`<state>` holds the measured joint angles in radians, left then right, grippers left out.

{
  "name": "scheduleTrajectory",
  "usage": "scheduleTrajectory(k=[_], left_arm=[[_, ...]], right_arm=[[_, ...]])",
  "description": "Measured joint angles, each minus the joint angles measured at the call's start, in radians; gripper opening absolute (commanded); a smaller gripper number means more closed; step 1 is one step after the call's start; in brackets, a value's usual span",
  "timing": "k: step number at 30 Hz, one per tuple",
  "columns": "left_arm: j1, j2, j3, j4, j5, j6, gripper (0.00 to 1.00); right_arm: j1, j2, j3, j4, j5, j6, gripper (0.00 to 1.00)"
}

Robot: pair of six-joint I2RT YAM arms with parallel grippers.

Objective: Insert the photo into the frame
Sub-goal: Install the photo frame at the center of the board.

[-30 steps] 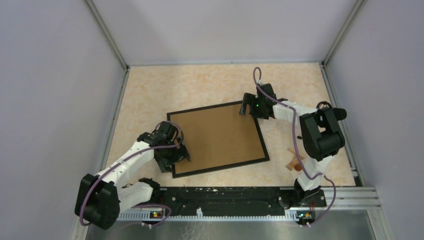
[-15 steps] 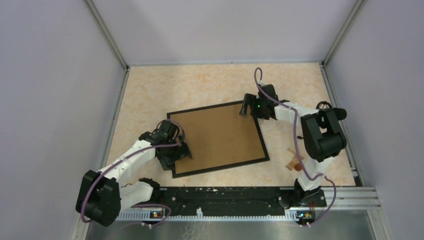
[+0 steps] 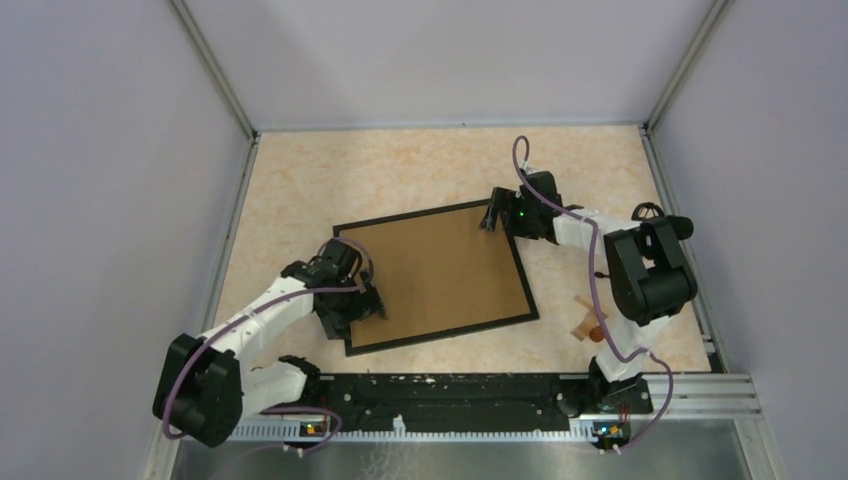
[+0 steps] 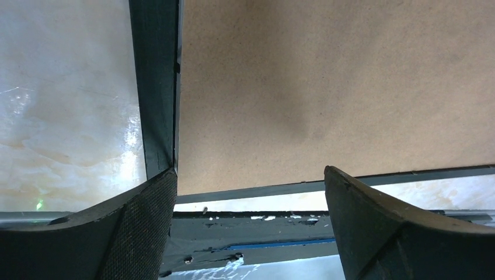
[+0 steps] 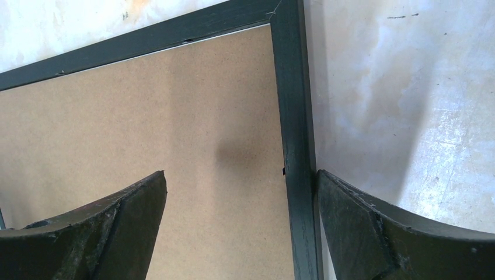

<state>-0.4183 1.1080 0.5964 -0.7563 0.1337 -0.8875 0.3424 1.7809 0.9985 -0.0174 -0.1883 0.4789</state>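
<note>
The frame (image 3: 442, 335), a large rectangle with a thin black border, lies flat on the table, and a brown backing board (image 3: 435, 270) fills it. The photo is hidden. My left gripper (image 3: 362, 312) hangs open over the frame's near left corner; the left wrist view has the black border (image 4: 156, 87) running down to the left finger and my left gripper (image 4: 250, 186) empty. My right gripper (image 3: 492, 215) is open at the far right corner. In the right wrist view my right gripper (image 5: 240, 186) straddles the border (image 5: 295, 116), its right finger (image 5: 373, 233) against the outer edge.
A few small wooden pieces and an orange ball (image 3: 588, 322) lie on the table to the right of the frame. A black rail (image 3: 450, 390) runs along the near edge. Grey walls with metal posts close in the table on three sides.
The left gripper has shifted a little to the right over the near left corner. The right gripper has hardly moved. The frame has not moved.
</note>
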Motion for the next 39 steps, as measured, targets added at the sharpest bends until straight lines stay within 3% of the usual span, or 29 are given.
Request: scheduleTrajectory(k=[11, 16, 21, 26, 29, 32, 35, 39], left_arm=[[-0.144, 0.356, 0.197, -0.122, -0.135, -0.037, 0.99], [-0.229, 0.438, 0.27, -0.119, -0.204, -0.053, 0.99], [-0.243, 0.411, 0.269, -0.074, -0.204, -0.011, 0.99], [-0.236, 0.217, 0.225, 0.013, -0.259, 0.053, 0.99], [-0.142, 0.048, 0.267, 0.061, -0.267, 0.142, 0.99], [0.048, -0.032, 0.34, 0.109, -0.248, 0.238, 0.99], [0.25, -0.018, 0.365, 0.176, -0.167, 0.314, 0.98], [0.402, 0.09, 0.307, 0.25, -0.036, 0.36, 0.89]], right_arm=[[0.0, -0.001, -0.004, 0.011, 0.0, 0.0, 0.95], [0.0, -0.001, -0.004, 0.013, 0.0, 0.001, 0.95], [0.0, -0.003, -0.011, 0.021, -0.001, 0.0, 0.95], [0.0, -0.003, -0.011, 0.021, -0.002, -0.001, 0.95], [0.0, -0.003, -0.009, 0.017, -0.002, -0.008, 0.96], [0.002, -0.008, -0.001, -0.016, -0.005, -0.017, 0.96], [0.004, -0.019, 0.006, -0.072, -0.014, -0.035, 0.95], [0.01, -0.045, 0.006, -0.164, -0.024, -0.063, 0.9]])
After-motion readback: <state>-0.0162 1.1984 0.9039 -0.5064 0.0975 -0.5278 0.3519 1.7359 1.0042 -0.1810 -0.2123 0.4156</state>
